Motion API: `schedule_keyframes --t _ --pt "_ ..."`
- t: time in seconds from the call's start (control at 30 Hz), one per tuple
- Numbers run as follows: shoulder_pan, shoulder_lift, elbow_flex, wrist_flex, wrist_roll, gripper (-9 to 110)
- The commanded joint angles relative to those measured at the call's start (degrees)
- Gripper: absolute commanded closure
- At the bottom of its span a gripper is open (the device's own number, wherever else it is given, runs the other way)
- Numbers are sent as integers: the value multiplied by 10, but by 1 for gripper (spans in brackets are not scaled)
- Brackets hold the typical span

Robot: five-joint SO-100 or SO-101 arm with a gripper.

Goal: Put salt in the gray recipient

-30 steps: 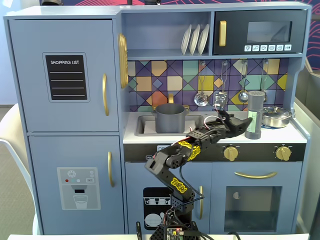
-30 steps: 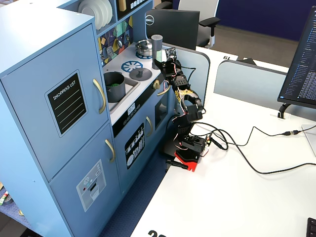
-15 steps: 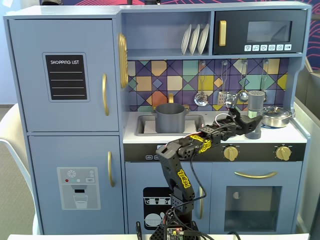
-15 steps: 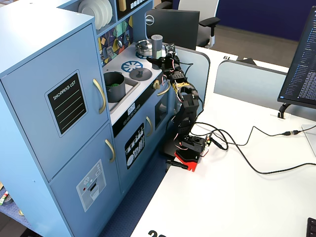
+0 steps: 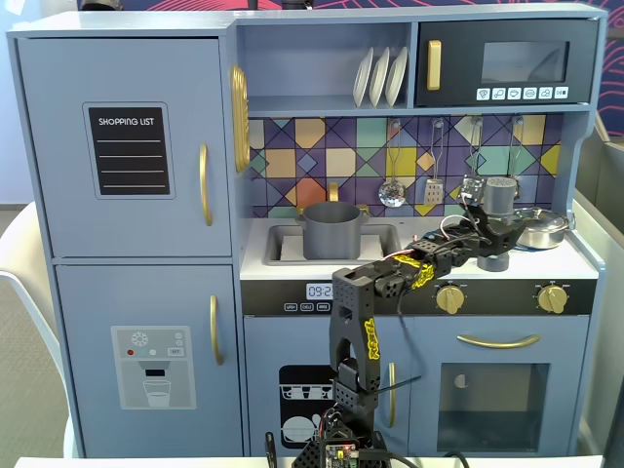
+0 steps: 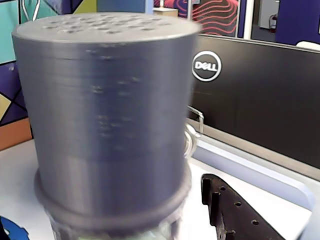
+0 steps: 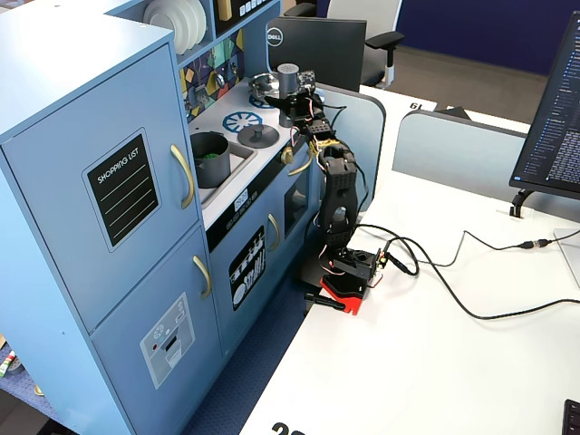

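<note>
While your gripper [image 5: 490, 237] sits at salt [image 5: 499, 200] by bench's right end, grasp can't be told; gray recipient [image 5: 331, 230] in sink.

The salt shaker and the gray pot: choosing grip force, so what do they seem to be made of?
The salt shaker looks like matte gray plastic, probably 3D-printed: fine horizontal layer lines ring its cap. The gray pot looks like matte plastic or painted wood, with no shine unlike the steel pan; which one is unclear.
</note>
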Motion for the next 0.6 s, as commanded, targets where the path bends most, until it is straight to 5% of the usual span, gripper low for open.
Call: schedule_keyframes --t 0.0,0.2,0.33,0.57 --pt "-17 -26 -91 10 16 44" --pt "-25 -88 -172 25 24 51" --pt "-37 -88 -178 40 12 101" --pt "-52 9 -174 39 137 101"
